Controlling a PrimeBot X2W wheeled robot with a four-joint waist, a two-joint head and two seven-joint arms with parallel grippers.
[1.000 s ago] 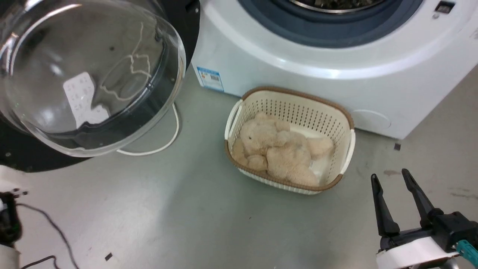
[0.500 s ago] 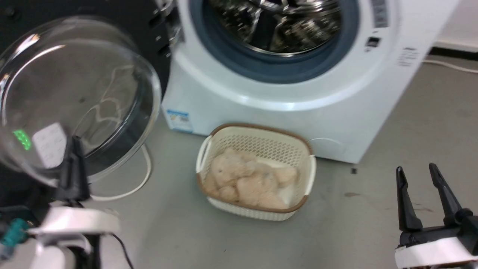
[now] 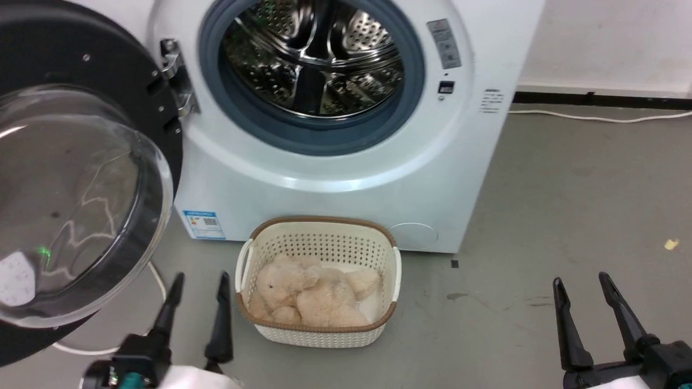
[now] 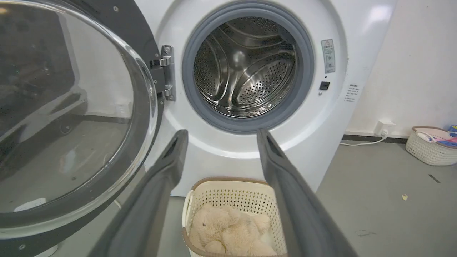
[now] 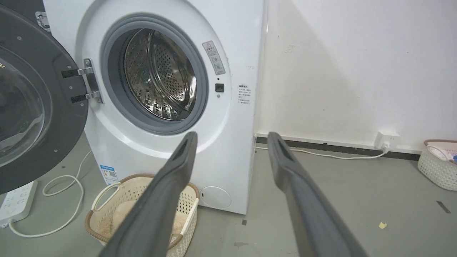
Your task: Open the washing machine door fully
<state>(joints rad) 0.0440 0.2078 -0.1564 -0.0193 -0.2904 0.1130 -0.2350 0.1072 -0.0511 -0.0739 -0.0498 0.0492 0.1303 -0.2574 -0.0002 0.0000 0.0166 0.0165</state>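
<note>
While the washing machine door (image 3: pixel 81 183) stands swung wide at the head view's left, beside the washing machine (image 3: pixel 335 178), the left gripper (image 3: pixel 200 278) and right gripper (image 3: pixel 581 280) sit along the bottom, jaws released and empty. The left wrist view has a laundry basket (image 4: pixel 228 185) holding a plush toy (image 4: pixel 228 232) at bottom centre. The right wrist view puts the door at its left edge.
</note>
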